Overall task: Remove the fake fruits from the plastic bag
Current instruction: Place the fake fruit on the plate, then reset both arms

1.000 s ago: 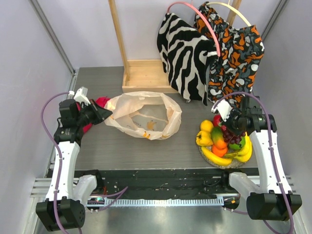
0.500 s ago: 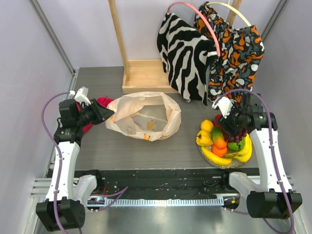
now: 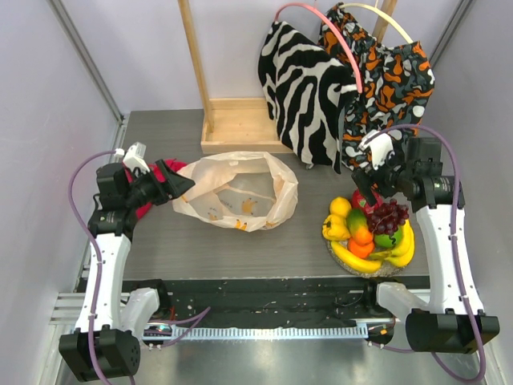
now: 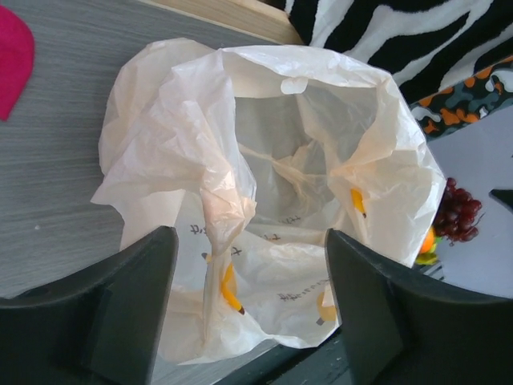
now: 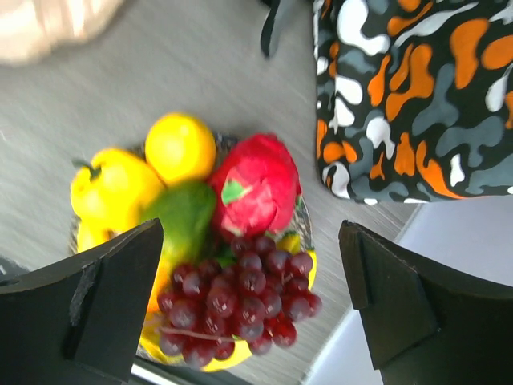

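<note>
**Operator:** Location of the fake fruits (image 3: 365,233)?

**Technician:** All are heaped on the glittery round plate (image 3: 373,274), at 4 o'clock from table centre in the top view. On the plate, the purple grape bunch (image 3: 387,215) lies at 1 o'clock, the red dragon fruit at 11 o'clock and two yellow fruits (image 3: 337,218) at 9 to 10 o'clock. The orange (image 3: 361,237) is central and the green fruit (image 3: 390,239) is at 3 o'clock. The bananas (image 3: 354,259) run along the rim from 6 to 4 o'clock.

**Operator:** Plastic bag?

**Technician:** The plastic bag (image 3: 236,191) lies on the table (image 3: 240,249) at 9 o'clock from centre, well apart from the plate, with its mouth gaping. The left wrist view into it shows only crumpled film and printed yellow bananas.

**Operator:** Pincers?

**Technician:** The left gripper (image 4: 248,241) is at the bag's 9 o'clock edge. Its jaws are spread wide, with a fold of film between them, unclamped. The right gripper (image 5: 248,233) hangs above the plate's 12 o'clock side, jaws wide and holding nothing.

**Operator:** Surroundings?

**Technician:** A red cloth (image 3: 164,168) lies just beside the left gripper. A wooden stand (image 3: 236,124), a zebra-print cloth (image 3: 300,88) and an orange camouflage cloth (image 3: 393,80) occupy 12 to 2 o'clock.
</note>
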